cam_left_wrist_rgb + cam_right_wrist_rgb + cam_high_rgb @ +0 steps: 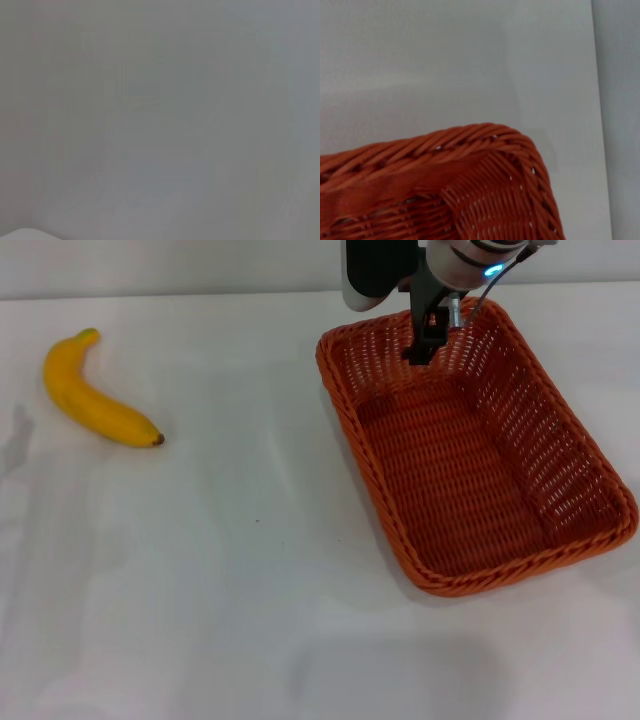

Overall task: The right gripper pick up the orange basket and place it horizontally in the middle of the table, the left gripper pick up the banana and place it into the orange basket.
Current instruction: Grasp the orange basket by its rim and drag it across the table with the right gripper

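The orange basket sits on the right half of the white table, its long side running diagonally away from me. My right gripper, white and grey with a blue light, hangs over the basket's far short wall, and one black finger reaches down inside that wall. The right wrist view shows a braided corner of the basket rim close up, with bare table beyond it. The yellow banana lies alone at the far left of the table, its dark tip pointing right. No part of my left gripper shows in any view.
The left wrist view shows a plain grey surface and a pale rounded edge in the bottom left corner. Bare tabletop stretches between the banana and the basket and along the whole front. The table's far edge runs just behind the basket and the banana.
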Tool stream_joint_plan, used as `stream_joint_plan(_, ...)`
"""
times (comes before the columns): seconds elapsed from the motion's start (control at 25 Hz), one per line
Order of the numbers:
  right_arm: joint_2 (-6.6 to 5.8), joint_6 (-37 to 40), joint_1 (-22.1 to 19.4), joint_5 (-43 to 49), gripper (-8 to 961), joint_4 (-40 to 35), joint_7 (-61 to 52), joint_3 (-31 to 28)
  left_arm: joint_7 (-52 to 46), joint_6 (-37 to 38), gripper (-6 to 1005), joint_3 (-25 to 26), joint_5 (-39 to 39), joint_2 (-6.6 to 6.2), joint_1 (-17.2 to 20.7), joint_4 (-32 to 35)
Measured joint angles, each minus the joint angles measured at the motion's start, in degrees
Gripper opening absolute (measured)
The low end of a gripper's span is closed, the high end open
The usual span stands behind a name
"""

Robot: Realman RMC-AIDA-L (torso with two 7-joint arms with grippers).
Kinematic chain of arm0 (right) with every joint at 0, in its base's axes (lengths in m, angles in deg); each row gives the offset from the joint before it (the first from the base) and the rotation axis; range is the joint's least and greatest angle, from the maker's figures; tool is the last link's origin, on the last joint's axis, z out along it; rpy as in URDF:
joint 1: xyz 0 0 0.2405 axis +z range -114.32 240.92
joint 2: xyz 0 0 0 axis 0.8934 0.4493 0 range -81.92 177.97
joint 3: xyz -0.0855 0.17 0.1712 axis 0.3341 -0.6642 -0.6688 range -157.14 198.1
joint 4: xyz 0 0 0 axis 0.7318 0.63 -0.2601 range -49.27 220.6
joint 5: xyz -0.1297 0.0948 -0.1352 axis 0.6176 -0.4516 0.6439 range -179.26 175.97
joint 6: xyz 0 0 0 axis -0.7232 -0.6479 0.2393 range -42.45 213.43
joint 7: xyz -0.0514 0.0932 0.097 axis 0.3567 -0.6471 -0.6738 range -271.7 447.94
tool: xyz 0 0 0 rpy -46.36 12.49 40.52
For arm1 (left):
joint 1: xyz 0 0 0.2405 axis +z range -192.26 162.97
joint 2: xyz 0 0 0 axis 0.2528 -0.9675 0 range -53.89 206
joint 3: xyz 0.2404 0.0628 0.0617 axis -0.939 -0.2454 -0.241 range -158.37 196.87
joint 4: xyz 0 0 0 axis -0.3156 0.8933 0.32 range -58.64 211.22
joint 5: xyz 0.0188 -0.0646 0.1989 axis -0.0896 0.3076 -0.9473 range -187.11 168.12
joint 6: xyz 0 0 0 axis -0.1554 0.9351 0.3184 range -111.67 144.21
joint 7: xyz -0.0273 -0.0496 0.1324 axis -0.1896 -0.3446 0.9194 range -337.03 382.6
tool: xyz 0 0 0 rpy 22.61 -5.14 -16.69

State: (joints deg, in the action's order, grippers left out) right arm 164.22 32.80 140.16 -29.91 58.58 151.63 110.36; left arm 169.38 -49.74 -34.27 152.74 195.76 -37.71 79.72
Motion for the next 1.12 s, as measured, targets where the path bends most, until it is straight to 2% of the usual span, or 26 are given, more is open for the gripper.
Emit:
stream_joint_plan(0.16, -0.01, 0.38, 0.65, -0.97, 815, 1.69, 0.41, 1.54, 0.0, 0.0, 880, 0.0, 0.0, 0.01, -0.46, -0.6)
stream_joint_plan(0.48, -0.01, 2.38, 0.23, -8.38, 813, 2.46, -0.43, 12.11, 0.0, 0.0, 880, -0.04, 0.0, 0.08, -0.83, -1.36)
stream_joint_plan(0.8, -0.01, 2.54, 0.07, -8.92, 812, 3.14, -1.41, 13.46, 0.0, -0.19, 880, -0.18, 0.0, 0.09, -0.84, -1.41)
stream_joint_plan(1.0, -0.01, 3.64, -0.95, -8.51, 811, 1.26, -1.97, 17.65, 0.0, -0.34, 880, -0.06, 0.0, 0.09, -0.8, -1.41)
stream_joint_plan(1.12, 0.0, 3.85, -1.06, -8.47, 698, 0.61, -2.29, 19.95, 0.0, -0.32, 880, -0.03, 0.0, 0.09, -0.76, -1.41)
